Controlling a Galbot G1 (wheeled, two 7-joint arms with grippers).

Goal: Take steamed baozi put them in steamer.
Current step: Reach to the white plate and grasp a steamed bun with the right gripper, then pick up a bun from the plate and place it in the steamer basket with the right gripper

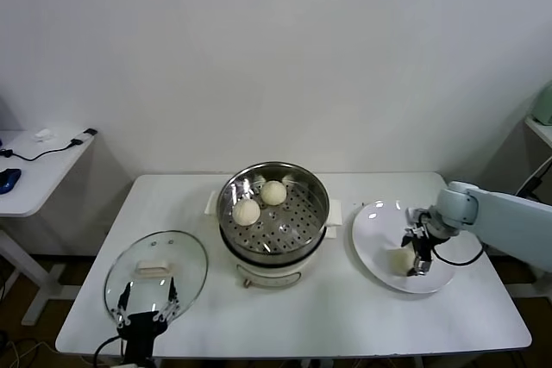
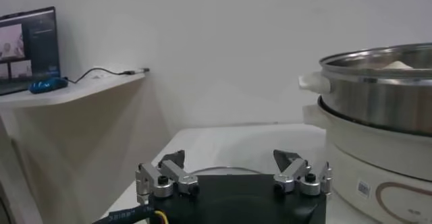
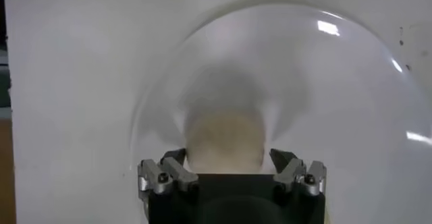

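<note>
The left gripper (image 1: pixel 147 312) was parked at the near edge of the table (image 1: pixel 336 321), its jaws spread wide with nothing between them. Directly beneath and just beyond it lay the glass lid (image 1: pixel 157 275) with its white handle.

The right gripper (image 1: pixel 417 256) hung low over the white plate (image 1: pixel 379 221), pointing down. Its jaws stood apart on either side of one baozi (image 3: pixel 225 140), which sat on the plate between the fingertips (image 3: pixel 177 160). The jaws were still open, so the bun was not yet gripped; whether they had started to close could not be told.

Between the two grippers, beyond the left one and to the inner side of the right one, stood the steamer (image 1: pixel 274 252) on its cream-white base. Two more baozi (image 1: pixel 260 202) rested on the perforated tray inside it, close together toward the far left part of the tray.

Farther off, beyond the left gripper and apart from the table, stood a side desk (image 1: pixel 34 187) carrying a cable and a blue object.
</note>
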